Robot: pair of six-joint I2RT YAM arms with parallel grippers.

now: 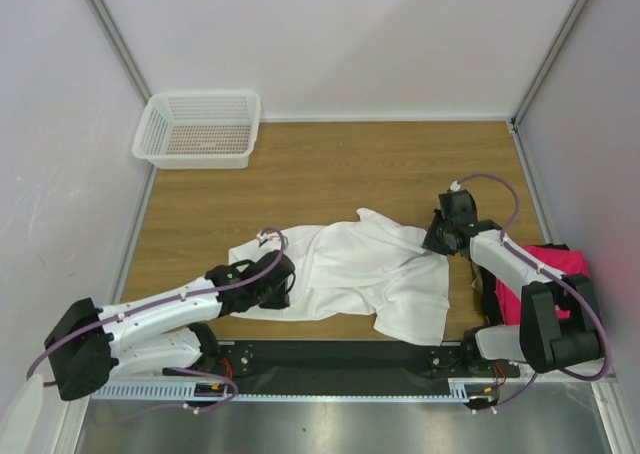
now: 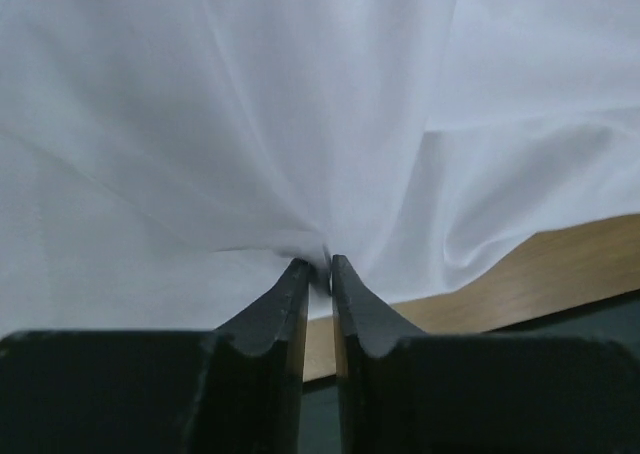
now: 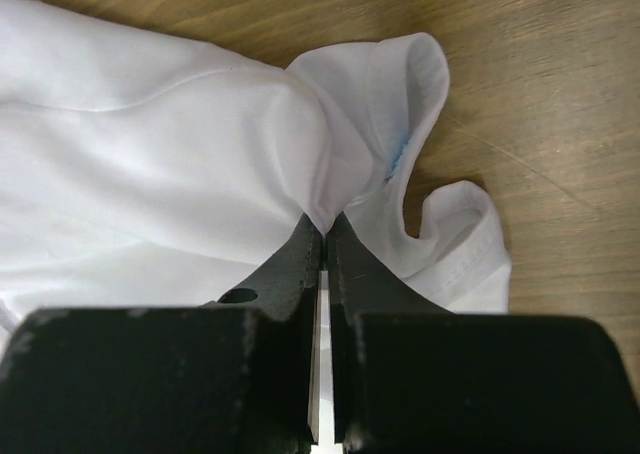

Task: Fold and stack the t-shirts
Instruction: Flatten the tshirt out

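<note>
**White t-shirt pinched at both ends, lying on the desk**

The white t-shirt (image 1: 350,274) lies rumpled across the near middle of the desk (image 1: 380,164), its length running left to right. One broad flap on the right-hand side reaches down toward the near edge. I see creases and loose folds over most of it, and its outline is irregular, not squared.

Left jaws: in the left wrist view they stand almost pressed together, with only a thin slit between them. A gather of white cloth is caught at the tips and creases fan out from that spot, so I read it as a pinch on the shirt's left end. The left arm (image 1: 150,319) lies low over the desk, reaching in from the near left corner.

Right jaws: pressed together on a fold at the right end of the same shirt. In the right wrist view the fold rises into the tips just beside a hemmed opening (image 3: 415,74) that curls upward. A small blue tag (image 3: 397,157) shows inside it. Whether that opening is the neck or a sleeve I cannot tell. The right arm (image 1: 510,264) bends in from the near right.

The magenta-pink t-shirt (image 1: 562,262) sits bunched at the right edge of the desk, partly hidden behind the right arm and apart from the white one.

A white mesh basket (image 1: 198,129) stands in the far left corner, well apart from both shirts
</note>
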